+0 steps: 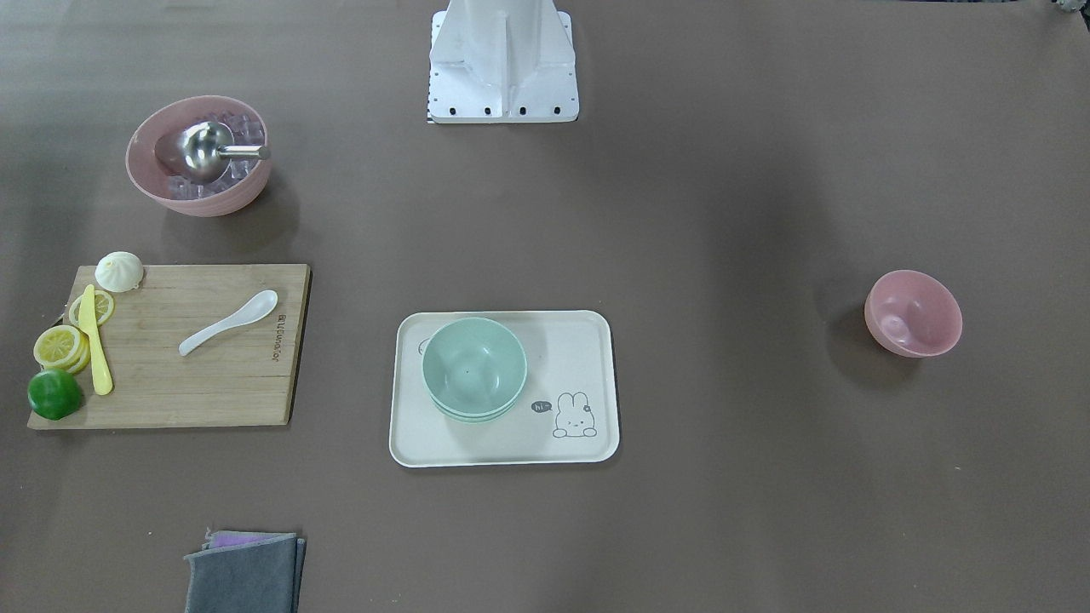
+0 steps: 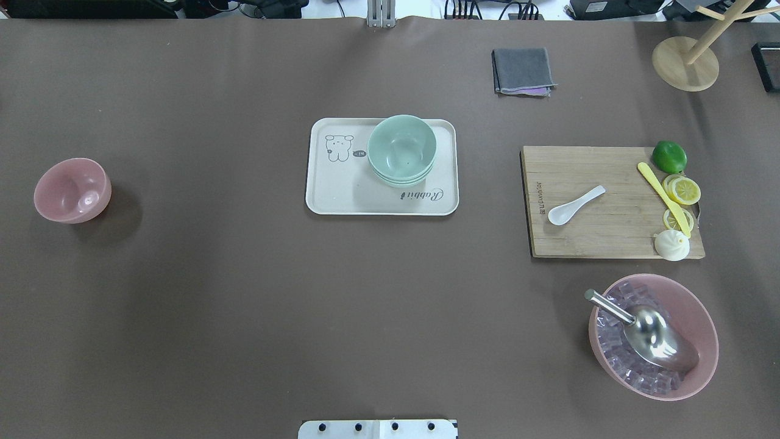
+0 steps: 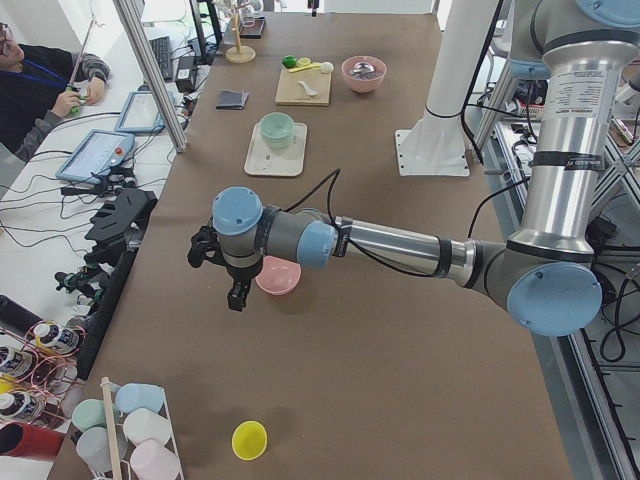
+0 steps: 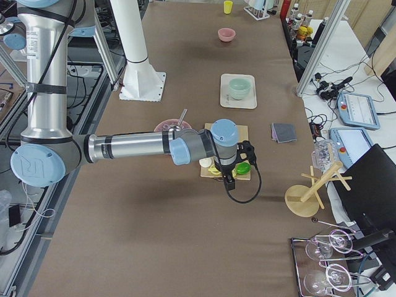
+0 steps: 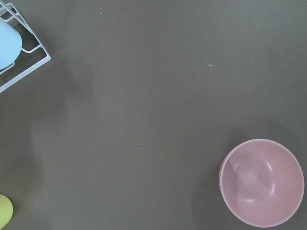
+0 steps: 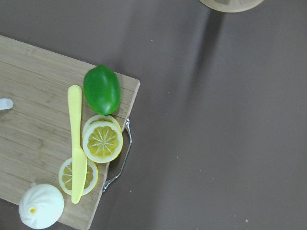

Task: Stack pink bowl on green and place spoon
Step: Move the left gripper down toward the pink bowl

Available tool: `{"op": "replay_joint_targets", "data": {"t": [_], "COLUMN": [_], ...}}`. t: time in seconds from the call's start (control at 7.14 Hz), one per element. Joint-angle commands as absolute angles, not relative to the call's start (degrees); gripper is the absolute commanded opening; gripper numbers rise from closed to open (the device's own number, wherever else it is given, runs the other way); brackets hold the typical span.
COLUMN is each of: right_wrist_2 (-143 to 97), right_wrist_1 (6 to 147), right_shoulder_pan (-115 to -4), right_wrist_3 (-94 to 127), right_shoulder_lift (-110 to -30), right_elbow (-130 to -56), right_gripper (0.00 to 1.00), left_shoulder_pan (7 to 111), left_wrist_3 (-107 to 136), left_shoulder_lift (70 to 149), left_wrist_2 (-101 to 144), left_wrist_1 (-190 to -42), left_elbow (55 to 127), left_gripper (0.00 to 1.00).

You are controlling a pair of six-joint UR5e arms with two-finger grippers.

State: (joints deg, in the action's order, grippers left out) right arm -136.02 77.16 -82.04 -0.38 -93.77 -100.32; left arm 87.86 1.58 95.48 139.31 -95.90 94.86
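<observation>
- While the small pink bowl [image 2: 72, 190] sits alone near the table's left end, we see wide bare table between it and the tray [image 2: 341, 195] at mid-table, where the green bowls [image 2: 401, 146] stand nested at one end.
- The white spoon [image 2: 575, 205] lies on the cutting board [image 2: 609, 238] on the right side, apart from the knife [image 2: 661, 195], lemon slices [image 2: 684, 190], lime [image 2: 669, 157] and bun [image 2: 671, 245] crowded along the board's outer edge.
- On the robot's side of the board, a large pink bowl [image 2: 707, 317] holds ice cubes [image 2: 615, 353] and a metal scoop [image 2: 658, 341]. A folded grey cloth [image 2: 523, 70] lies beyond the board.
- The overhead and front views show no arm; only the side views do. The left gripper [image 3: 238, 297] hangs just beside the small pink bowl, and the right gripper [image 4: 229, 181] hangs over the board's outer end. Both are open.
- The left wrist view adds a wire rack [image 5: 29, 52] corner with a blue cup [image 5: 7, 45], and the edge of a yellow cup [image 5: 4, 211].
- We read "Rabbit" on the tray, and "hi" beside its rabbit drawing. The board's printed mark is too small to read.
</observation>
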Motion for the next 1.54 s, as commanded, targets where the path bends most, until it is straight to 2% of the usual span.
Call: {"op": "replay_joint_targets", "data": {"t": [0.0, 0.42, 0.7, 0.98, 1.12, 1.4], "right_wrist_2": [-135.7, -128.4, -127.0, -127.0, -127.0, -126.9], "right_wrist_1": [73.9, 73.4, 73.0, 72.5, 72.5, 72.5], "right_shoulder_pan": [-76.8, -64.9, -63.6, -63.6, -63.6, -63.6], "right_wrist_3": [4.8, 20.8, 23.4, 23.4, 23.4, 23.4], "right_shoulder_lift": [-91.6, -88.9, -88.9, -88.9, -88.9, -88.9], "right_elbow": [-100.0, -99.9, -100.2, -100.2, -100.3, -100.4], "right_gripper": [1.0, 1.0, 1.0, 1.0, 1.0, 1.0], "left_shoulder_pan": [80.2, 73.0, 69.4, 67.9, 67.7, 67.5], "left_wrist_3": [1.8, 7.5, 9.4, 13.8, 14.4, 14.5], "left_shoulder_lift": [99.7, 99.9, 99.8, 99.9, 100.0, 100.2], "left_wrist_2": [138.7, 134.8, 131.9, 131.9, 132.0, 132.7], "left_wrist_1": [-98.4, -99.6, -100.5, -112.9, -116.0, -116.0], "left_elbow": [93.7, 88.2, 86.1, 77.8, 76.2, 76.7], "left_gripper": [0.99, 0.99, 0.99, 0.98, 0.87, 0.33]}}
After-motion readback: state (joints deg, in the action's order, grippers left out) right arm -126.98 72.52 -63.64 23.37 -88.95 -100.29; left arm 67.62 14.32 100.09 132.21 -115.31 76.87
